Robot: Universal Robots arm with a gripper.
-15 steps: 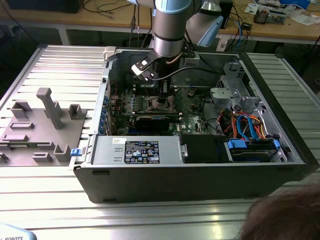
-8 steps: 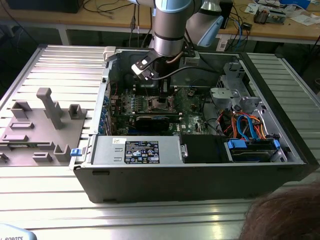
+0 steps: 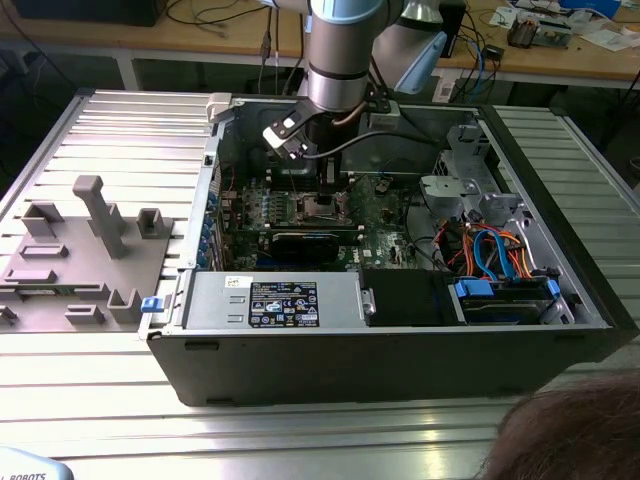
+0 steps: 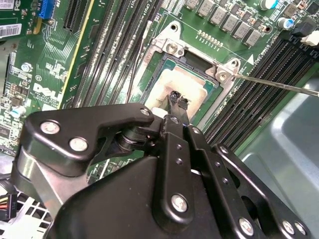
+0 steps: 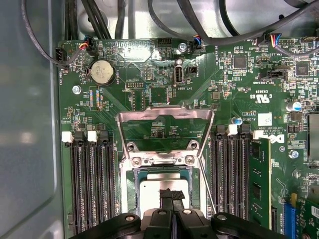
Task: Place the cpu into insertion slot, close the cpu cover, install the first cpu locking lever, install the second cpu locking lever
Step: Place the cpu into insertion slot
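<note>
A ribbed metal table (image 3: pixel 100 380) carries an open computer case (image 3: pixel 400 360), with a grey moulded fixture (image 3: pixel 90 250) lying toward the exterior view's left and a person's hair (image 3: pixel 570 435) at the near edge. My arm (image 3: pixel 335 60) comes down into the case over the green motherboard (image 5: pixel 164 94).

In both wrist views my jaws are pressed together with nothing between them, their tips right over the cpu (image 4: pixel 187 82) (image 5: pixel 152 191). Whether they actually touch its top I cannot tell. The cpu lies flat inside the insertion slot (image 4: pixel 172 47) (image 5: pixel 162 160), its pale metal face up and squared within the silvery rim.

The cpu cover (image 5: pixel 134 112) stands swung up off the socket on its hinge side (its cut-out centre shows board through it), so the chip is uncovered. A thin locking lever (image 4: pixel 279 84) (image 5: pixel 208 191) juts out from one corner of the socket, raised and unlatched. Rows of black memory slots (image 5: pixel 89 184) flank the socket on both sides, and a coin cell (image 5: pixel 102 72) sits beyond the raised cover.
</note>
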